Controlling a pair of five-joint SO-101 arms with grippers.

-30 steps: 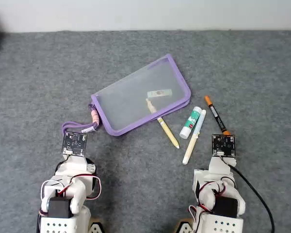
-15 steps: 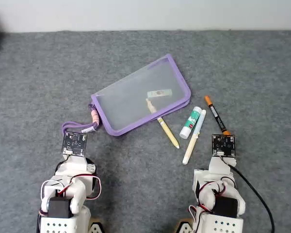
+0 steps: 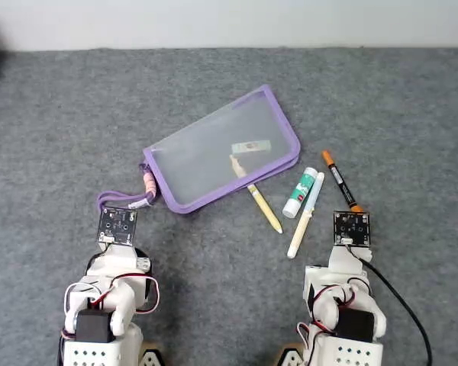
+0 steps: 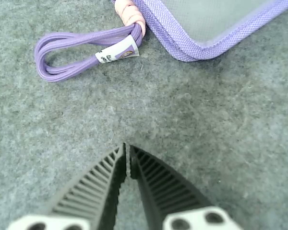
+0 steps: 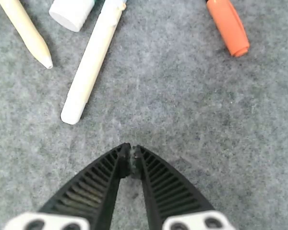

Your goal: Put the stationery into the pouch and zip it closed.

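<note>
A translucent pouch (image 3: 217, 152) with purple trim lies tilted at the table's middle, a small eraser-like piece (image 3: 251, 146) seen through it. Its purple wrist loop (image 4: 72, 52) and a corner of the pouch (image 4: 206, 28) lie ahead of my left gripper (image 4: 127, 155), which is shut and empty. A yellow pencil (image 3: 258, 194) lies with its other end at the pouch, its tip towards my right gripper. A glue stick (image 3: 300, 191), a cream pen (image 3: 305, 216) and an orange-capped marker (image 3: 340, 179) lie right of it. My right gripper (image 5: 131, 157) is shut, just short of the cream pen (image 5: 89, 67), pencil end (image 5: 26, 31) and marker cap (image 5: 229, 29).
Grey felt covers the table (image 3: 69, 114). Both arms sit folded at the near edge, the left arm (image 3: 107, 305) and the right arm (image 3: 343, 305). A white wall strip runs along the far side.
</note>
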